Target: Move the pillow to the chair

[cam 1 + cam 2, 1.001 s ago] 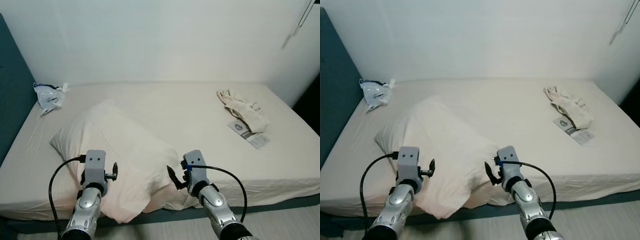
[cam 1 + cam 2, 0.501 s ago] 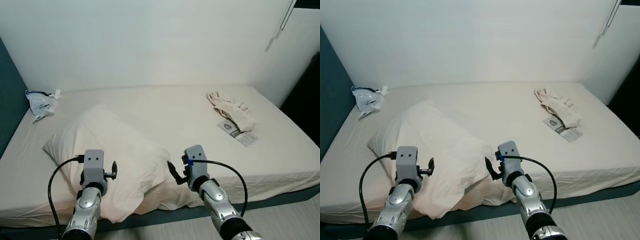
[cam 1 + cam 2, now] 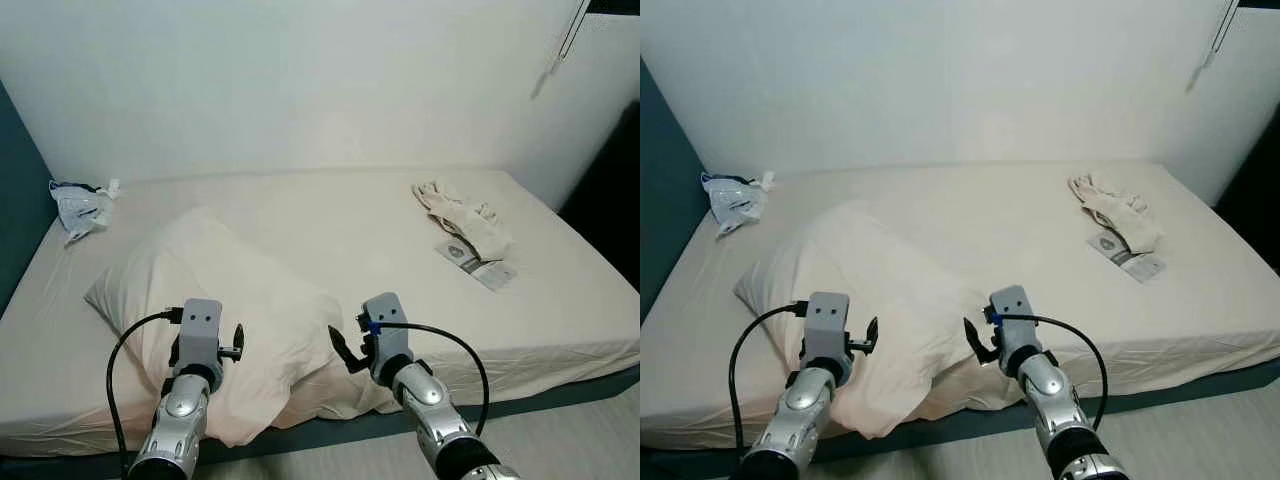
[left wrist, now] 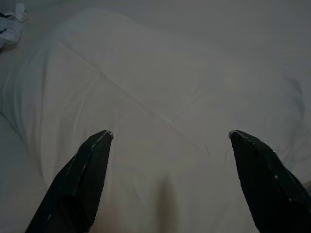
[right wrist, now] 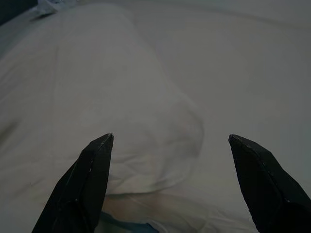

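Reaching forward side by side from the lower edge of the head views, the two silver arms point at a large, cream-coloured fabric pillow (image 3: 215,320) that lies on the near left part of a wide bed with a pale beige sheet (image 3: 350,220). The pillow sits slantwise, one corner toward the teal headboard side and its lower corner hanging a little over the bed's near edge.

The left claw (image 4: 170,138) is held level over the pillow's near half; in the left wrist view its two black fingers (image 4: 80,179) stand wide apart with only the pillow's creased cover between them, gripping nothing. The left forearm rises steeply toward the grey wrist block, a black cable looping off its outer side.

The right claw (image 5: 170,141) hovers at the pillow's right-hand end, near the bed's front edge. Its fingers are likewise spread wide and hold nothing; the right wrist view looks along them at the pillow's rounded end and the sheet beyond. The right forearm angles inward toward the pillow.

A crumpled white plastic bag (image 3: 78,203) lies at the far left corner of the bed. Rumpled cream cloth (image 3: 462,222) lies on the far right side, touching a flat printed packet (image 3: 470,262).
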### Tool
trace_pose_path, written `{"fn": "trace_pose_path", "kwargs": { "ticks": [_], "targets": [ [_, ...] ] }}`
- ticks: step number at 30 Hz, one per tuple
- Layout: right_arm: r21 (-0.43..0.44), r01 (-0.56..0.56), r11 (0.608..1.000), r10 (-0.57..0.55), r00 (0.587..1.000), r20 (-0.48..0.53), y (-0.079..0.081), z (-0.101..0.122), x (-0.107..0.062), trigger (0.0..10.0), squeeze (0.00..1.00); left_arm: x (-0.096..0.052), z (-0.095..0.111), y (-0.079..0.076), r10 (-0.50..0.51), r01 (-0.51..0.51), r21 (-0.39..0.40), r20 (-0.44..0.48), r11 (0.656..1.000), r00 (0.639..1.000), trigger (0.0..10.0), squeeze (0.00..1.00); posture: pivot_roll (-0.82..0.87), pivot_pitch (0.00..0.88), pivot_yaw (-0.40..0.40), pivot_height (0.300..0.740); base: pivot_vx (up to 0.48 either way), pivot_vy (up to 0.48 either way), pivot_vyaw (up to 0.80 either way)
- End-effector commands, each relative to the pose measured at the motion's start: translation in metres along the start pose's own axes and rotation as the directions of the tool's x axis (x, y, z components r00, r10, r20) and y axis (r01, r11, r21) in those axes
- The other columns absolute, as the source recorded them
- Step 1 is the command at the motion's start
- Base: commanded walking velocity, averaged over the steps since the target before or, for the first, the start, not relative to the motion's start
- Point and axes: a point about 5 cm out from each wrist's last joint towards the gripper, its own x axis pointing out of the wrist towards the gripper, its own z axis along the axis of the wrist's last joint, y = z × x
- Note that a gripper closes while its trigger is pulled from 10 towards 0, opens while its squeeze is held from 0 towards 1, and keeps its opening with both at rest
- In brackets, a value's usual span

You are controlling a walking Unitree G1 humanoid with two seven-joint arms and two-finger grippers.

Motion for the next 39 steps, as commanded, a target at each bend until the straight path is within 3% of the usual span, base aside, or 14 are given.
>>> {"fn": "trace_pose_path", "kwargs": {
  "ticks": [1,8,17,22,31,33,39],
  "targets": [
    [0.008,0.01,1.0,-0.01,0.999,-0.036,0.0,-0.009,-0.004,10.0,0.0,-0.002,-0.002,0.002,0.006,-0.006,-0.006,0.0,1.0,1.0,10.0,0.0,-0.04,0.054,-0.056,0.74,0.0,0.0,0.0],
    [0.001,0.006,1.0,-0.006,0.999,-0.034,-0.001,-0.008,-0.004,10.0,0.0,-0.003,-0.001,0.001,-0.002,0.002,-0.011,0.017,1.0,1.0,10.0,0.0,-0.04,0.046,-0.064,0.74,0.0,0.0,0.0],
    [-0.048,-0.05,0.998,0.048,0.998,-0.034,0.005,-0.006,-0.002,10.0,0.0,-0.004,0.0,0.002,-0.004,0.004,-0.021,0.033,1.0,0.999,10.0,0.0,-0.03,0.038,-0.069,0.74,0.315,0.0,0.0],
    [-0.051,-0.07,0.996,0.069,0.997,-0.025,0.009,-0.005,-0.001,10.0,0.0,-0.004,0.001,0.003,-0.002,0.003,-0.023,0.037,1.0,0.999,10.0,0.0,-0.03,0.036,-0.066,0.74,0.344,0.0,0.79],
    [-0.017,-0.064,0.998,0.064,0.997,-0.037,0.007,-0.01,-0.004,10.0,0.0,-0.005,0.002,0.006,0.005,-0.003,-0.039,0.044,0.999,0.999,10.0,0.0,-0.03,0.041,-0.062,0.74,0.328,0.0,0.27],
    [-0.017,-0.063,0.998,0.062,0.997,-0.038,0.007,-0.01,-0.005,10.0,0.0,-0.005,0.004,0.005,0.006,-0.002,-0.065,0.062,0.998,0.998,10.0,0.0,-0.03,0.042,-0.061,0.74,0.0,0.0,0.0],
    [-0.011,-0.059,0.998,0.059,0.997,-0.042,0.007,-0.011,-0.005,10.0,0.0,-0.006,0.002,0.009,0.017,-0.015,-0.043,0.05,0.999,0.999,10.0,0.0,-0.03,0.043,-0.055,0.74,0.0,0.0,0.0]
  ]
}}
